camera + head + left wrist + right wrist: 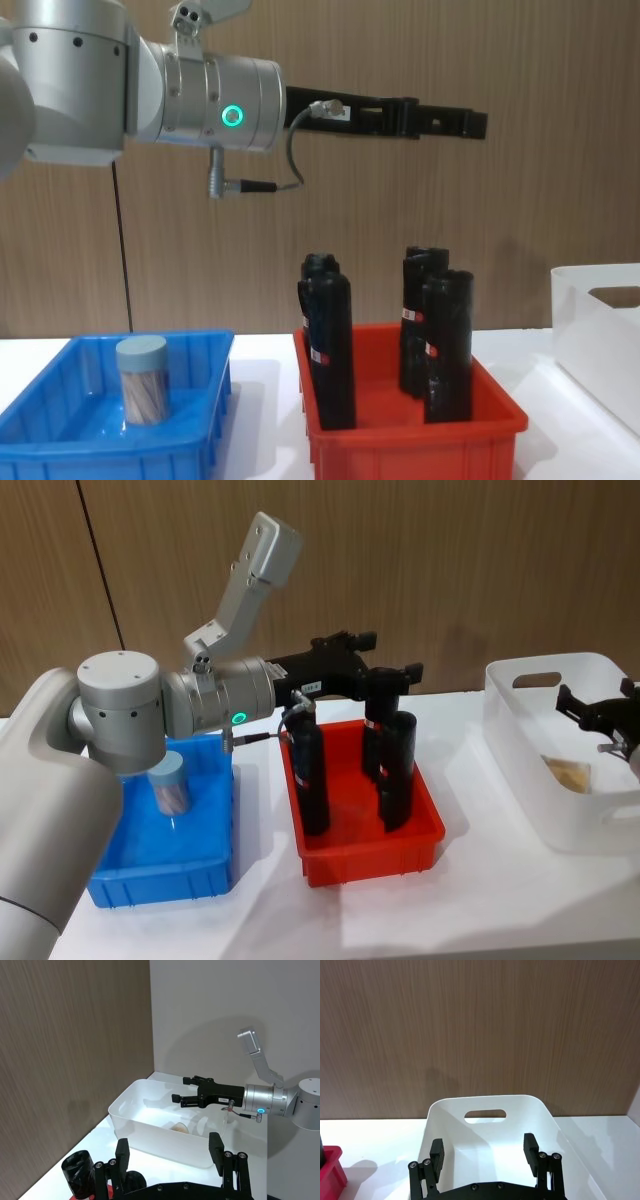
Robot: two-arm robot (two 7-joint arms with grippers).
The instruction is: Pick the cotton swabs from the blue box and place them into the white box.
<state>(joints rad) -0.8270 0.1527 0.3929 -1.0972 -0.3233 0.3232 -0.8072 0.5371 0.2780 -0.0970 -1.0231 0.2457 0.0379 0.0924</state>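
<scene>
One swab stands upright, lid up, in the blue box, toward its rear and clear of the walls. A pale item lies on the floor of the white box at the table's right end, probably a swab already delivered.

Between the two boxes sits a red bin w/ tall black rolls standing in it. The L gripper hangs high above that bin, well above the roll tops, fingers spread w/ nothing between them. The R gripper hovers over the white box near its handle cut-out, also spread and empty.

Step in hand, by the look of it: fetch the last swab. The L arm sits nearer the blue box, so it is the likely picker.

To do it well:
- Bring the gripper back over the blue box at height, not low across the rolls.
- Centre over the lid, come straight down, and close on the clear body below the lid rather than on the lid edge.
- Light squeeze, since the tub looks thin-walled and may slip or tip.
- Lift clear of the box rim and the rolls before carrying right.
</scene>
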